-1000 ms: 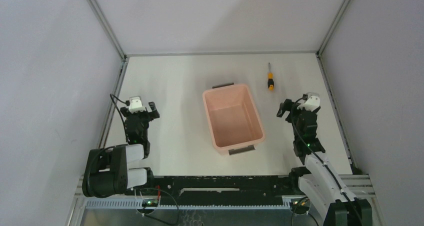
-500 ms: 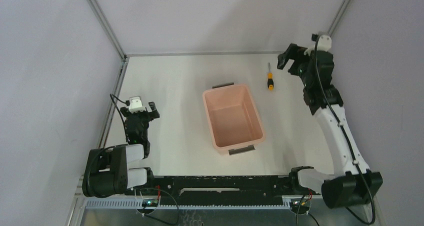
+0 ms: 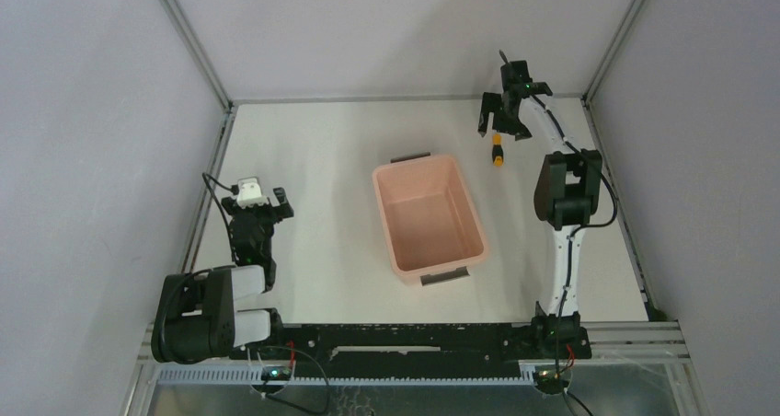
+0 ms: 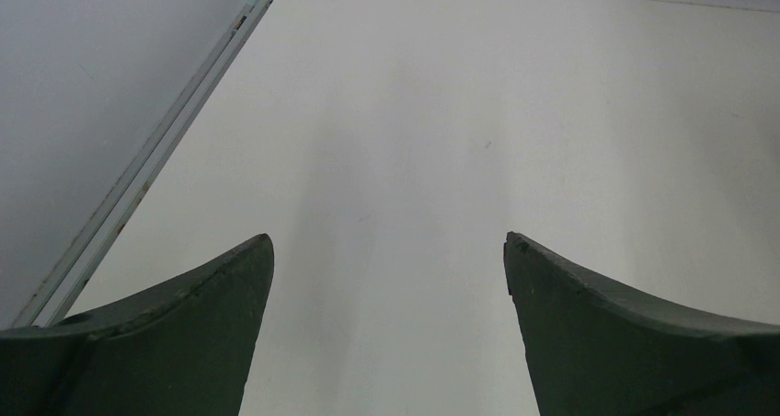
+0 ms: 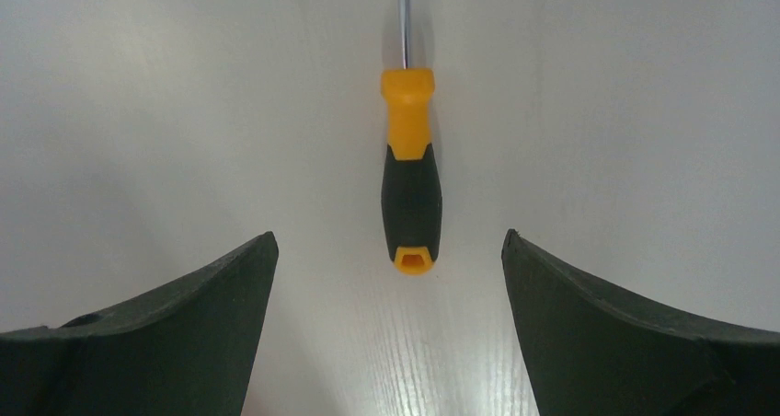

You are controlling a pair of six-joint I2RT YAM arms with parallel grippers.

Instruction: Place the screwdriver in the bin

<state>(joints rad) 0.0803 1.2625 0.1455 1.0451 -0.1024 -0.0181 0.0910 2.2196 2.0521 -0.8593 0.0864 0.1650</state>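
Now the screwdriver lies flat on the table, at about two o'clock from the bin and apart from it. The right gripper hangs over it, jaws wide and empty. It is probably light and stiff, and the black handle section looks the surest hold.

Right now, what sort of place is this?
Probably a lab robot test cell: a white table boxed in by plain grey panels on metal framing, with a bin and a screwdriver laid out.
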